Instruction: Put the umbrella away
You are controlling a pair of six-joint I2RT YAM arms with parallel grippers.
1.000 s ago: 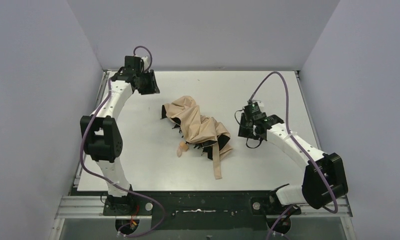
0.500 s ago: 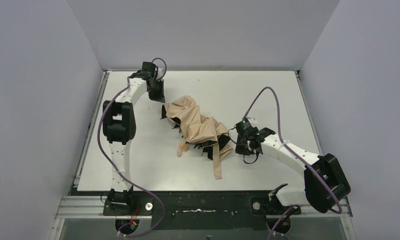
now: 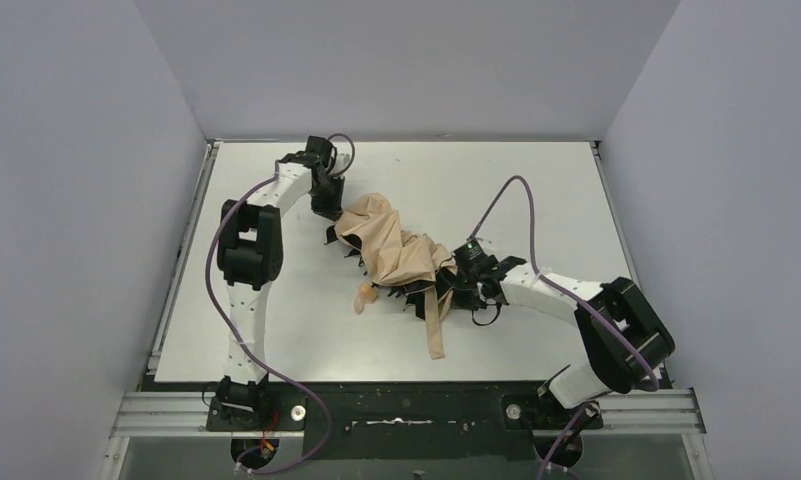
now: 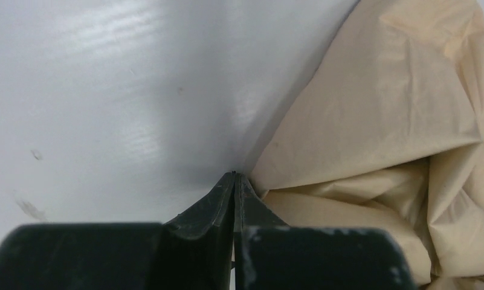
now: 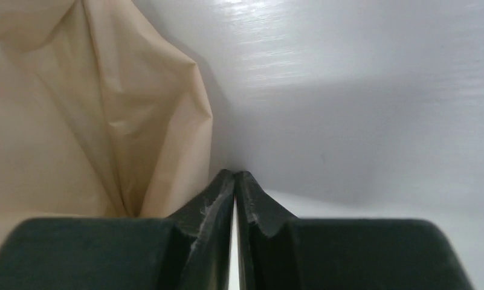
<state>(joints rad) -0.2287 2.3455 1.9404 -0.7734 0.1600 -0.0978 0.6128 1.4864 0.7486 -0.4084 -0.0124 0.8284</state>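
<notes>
The umbrella (image 3: 396, 255) lies crumpled mid-table, beige fabric over black ribs, its tan handle (image 3: 364, 296) poking out at the near left and its strap (image 3: 434, 325) trailing toward me. My left gripper (image 3: 328, 205) is shut at the umbrella's far-left edge. In the left wrist view its tips (image 4: 234, 175) rest on the table with the fabric (image 4: 378, 121) just to their right, nothing seen between the jaws. My right gripper (image 3: 463, 283) is shut at the umbrella's right edge. Its tips (image 5: 234, 174) sit beside the fabric (image 5: 76, 109), with nothing pinched.
The white table (image 3: 536, 180) is boxed in by grey walls on the left, back and right. A purple cable (image 3: 511, 195) loops above the right arm. The black rail with the arm bases (image 3: 406, 405) runs along the near edge.
Both arms have swung inward to the umbrella's edges, the left from the far-left corner, the right from the right side. Both grippers have gone from open to shut. The umbrella has not moved.
</notes>
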